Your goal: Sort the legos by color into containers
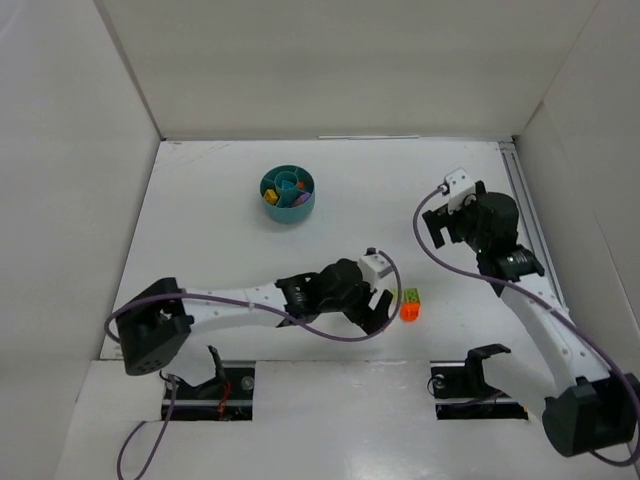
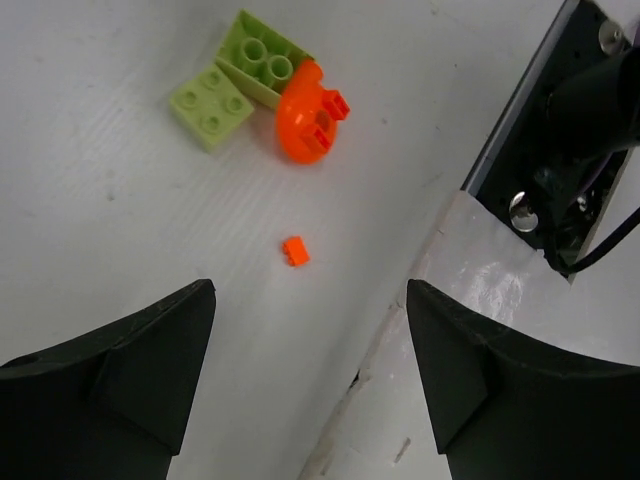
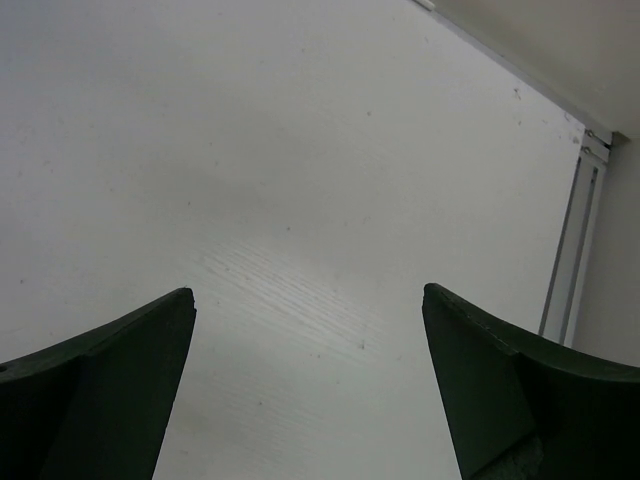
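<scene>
Left gripper (image 2: 310, 295): wide apart, empty, above tiny orange plastic bit (image 2: 295, 250).
Right gripper (image 3: 305, 300): spread wide, empty.
Round teal plastic dish (image 1: 290, 214): well apart, far side.
Risk: bit so small that closing jaws may flick it away.

A white table (image 1: 200, 230) stands boxed in by plain white walls (image 1: 340, 70) on three sides — the light flat and even, shadows soft. A metal rail (image 1: 513, 168) runs along its right edge.
</scene>
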Motion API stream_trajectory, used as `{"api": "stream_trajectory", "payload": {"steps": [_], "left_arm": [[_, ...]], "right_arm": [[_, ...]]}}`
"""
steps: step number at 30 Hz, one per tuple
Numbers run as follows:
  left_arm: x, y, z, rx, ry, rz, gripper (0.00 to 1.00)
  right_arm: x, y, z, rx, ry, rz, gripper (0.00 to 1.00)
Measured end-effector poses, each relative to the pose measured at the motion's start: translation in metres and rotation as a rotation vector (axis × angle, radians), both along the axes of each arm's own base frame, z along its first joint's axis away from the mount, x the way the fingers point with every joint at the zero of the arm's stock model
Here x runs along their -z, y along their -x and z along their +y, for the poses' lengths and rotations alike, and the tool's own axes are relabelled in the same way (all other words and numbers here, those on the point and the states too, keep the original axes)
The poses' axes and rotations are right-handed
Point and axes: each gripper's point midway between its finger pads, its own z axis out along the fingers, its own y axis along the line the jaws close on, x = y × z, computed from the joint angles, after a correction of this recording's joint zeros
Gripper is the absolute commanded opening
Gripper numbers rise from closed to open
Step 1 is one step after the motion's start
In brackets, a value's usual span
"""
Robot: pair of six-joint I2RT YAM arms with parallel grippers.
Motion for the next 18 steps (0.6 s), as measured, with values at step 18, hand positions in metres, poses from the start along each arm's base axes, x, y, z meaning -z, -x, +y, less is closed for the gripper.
{"api": "stream_trajectory", "payload": {"steps": [18], "left_arm": [[0.057, 0.002, -0.087, 0.125, -0.042, 0.087, 0.57]], "right_arm": [[-0.028, 0.058, -0.038, 0.125, 0.016, -0.100, 1.00]]}}
